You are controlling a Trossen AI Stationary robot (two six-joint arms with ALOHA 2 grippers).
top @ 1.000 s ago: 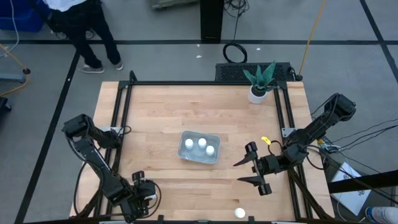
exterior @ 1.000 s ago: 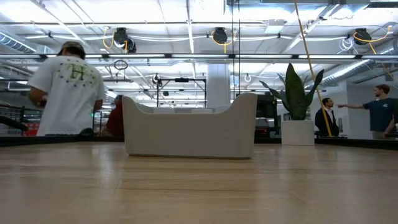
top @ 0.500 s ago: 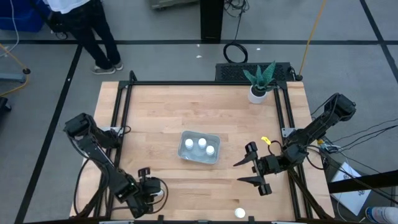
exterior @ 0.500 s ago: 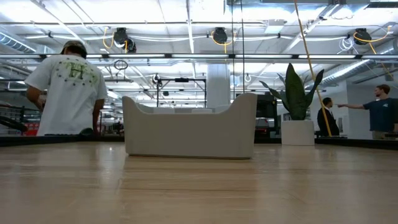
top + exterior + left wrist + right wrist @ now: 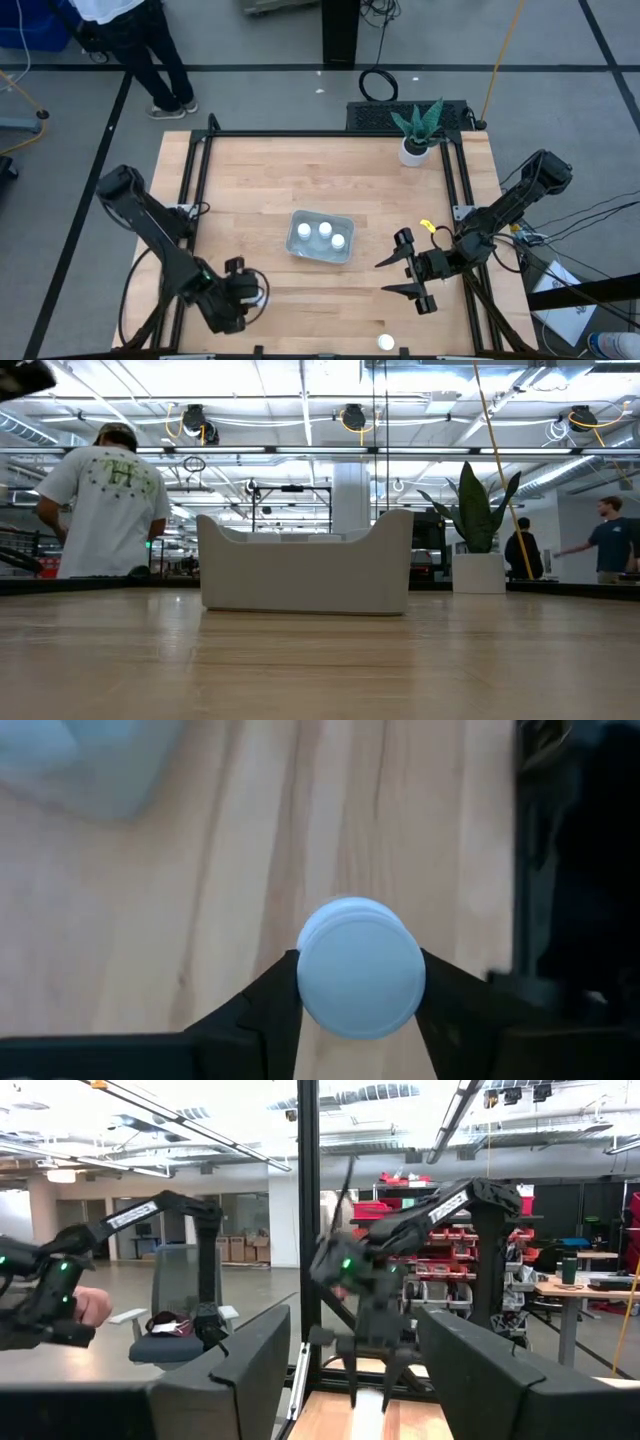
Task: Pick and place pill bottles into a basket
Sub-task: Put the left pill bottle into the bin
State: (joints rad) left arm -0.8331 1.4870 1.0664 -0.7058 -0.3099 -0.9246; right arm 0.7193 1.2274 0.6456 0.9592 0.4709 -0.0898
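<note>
The basket (image 5: 321, 237), a pale grey tray, stands mid-table with three white pill bottles (image 5: 322, 232) upright in it; it also shows in the low view (image 5: 305, 570). My left gripper (image 5: 243, 289), near the table's front left, is shut on another white pill bottle (image 5: 360, 967). One more bottle (image 5: 385, 342) stands on the wood near the front edge. My right gripper (image 5: 392, 277) hovers open and empty to the right of the basket. My left gripper pinches the bottle's round sides just under the cap (image 5: 300, 982) between its two fingers (image 5: 262, 1012). The fingers come from above, pointing down. The bottle sits upright with its cap toward the wrist camera, and seems clear of the wood.
A white pot with a green plant (image 5: 415, 148) stands at the far right corner. Black frame rails (image 5: 195, 190) run along the table's left, right and far edges. People stand in the room beyond the table (image 5: 100, 500).
My left gripper has gone up and a little toward the basket from the front left corner, having closed on the pill bottle, which has come up with it. My right gripper has kept still.
</note>
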